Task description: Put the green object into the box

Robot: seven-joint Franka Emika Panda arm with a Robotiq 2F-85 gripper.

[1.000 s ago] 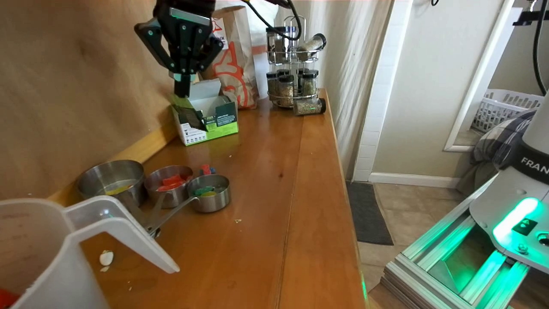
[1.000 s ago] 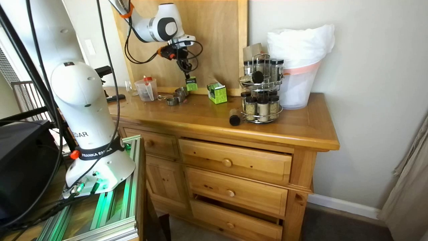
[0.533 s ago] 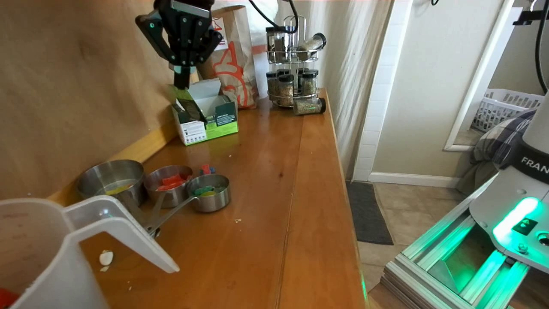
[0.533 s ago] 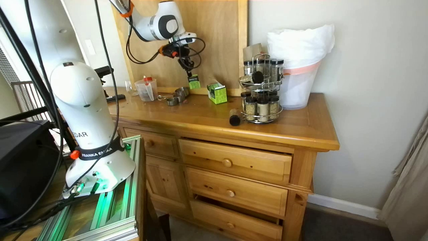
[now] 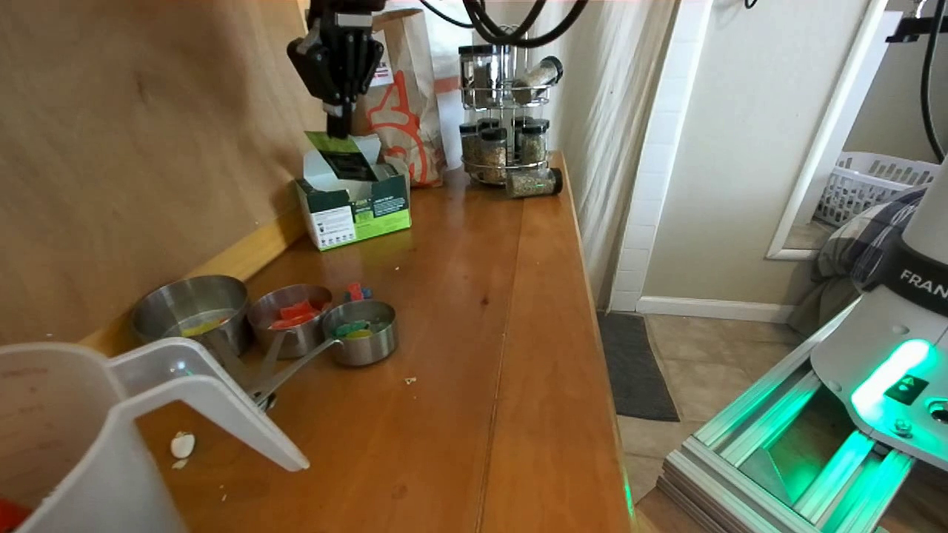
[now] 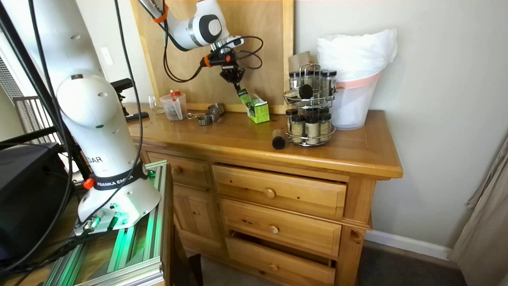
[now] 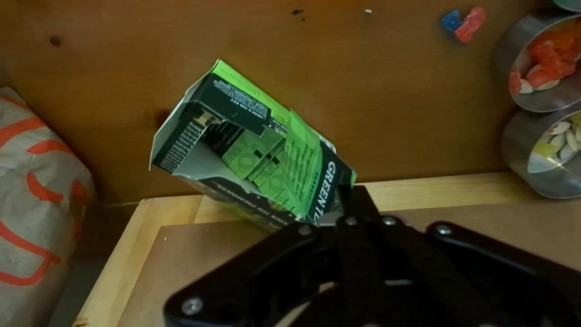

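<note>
In an exterior view, the dresser top [image 5: 452, 370] leaves passage right of the box [image 5: 355, 222] and measuring cups [image 5: 304, 344]. Paper bag [image 5: 407, 111] and spice rack [image 5: 506, 106] crowd the far end.

In an exterior view, the end effector [image 5: 339, 130] clamps the upper edge of a green packet [image 5: 346, 158]. The packet is tilted and, in line of sight, overlaps the open top of the box [image 5: 384, 209]. The box stands on the counter [image 5: 444, 355], near a paper bag [image 5: 409, 111]. Three metal cups [image 5: 302, 343] stand nearer the camera.

Wooden dresser top [image 5: 444, 370] carries box [image 5: 383, 216], measuring cups [image 5: 370, 349], spice rack [image 6: 310, 107].
</note>
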